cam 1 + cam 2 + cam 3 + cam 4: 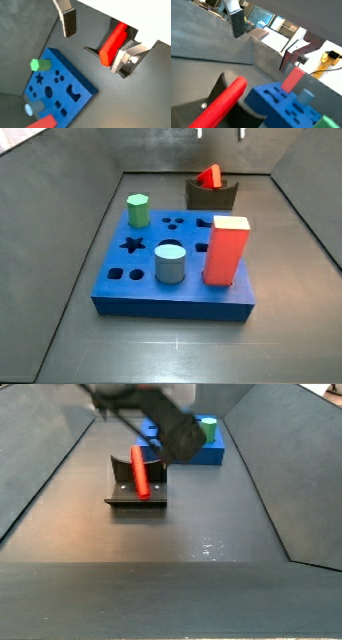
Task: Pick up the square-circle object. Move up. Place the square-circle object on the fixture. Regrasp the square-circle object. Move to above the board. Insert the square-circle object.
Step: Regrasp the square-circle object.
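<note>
the square-circle object is seen lying tilted on the fixture, resting in the notch and touched by nothing; in a side view only its red end is shown above the dark block. in both wrist views the peg is seen leaning across the fixture. the hand is held above the fixture with its fingers spread wide, one to each side of the peg and clear of it; nothing is pinched. the board is set on the dark worktop just beside the fixture. a green peg, a pale blue cylinder and a tall red-orange block are seen standing upright in the board, with star, round and square holes left open between them.
</note>
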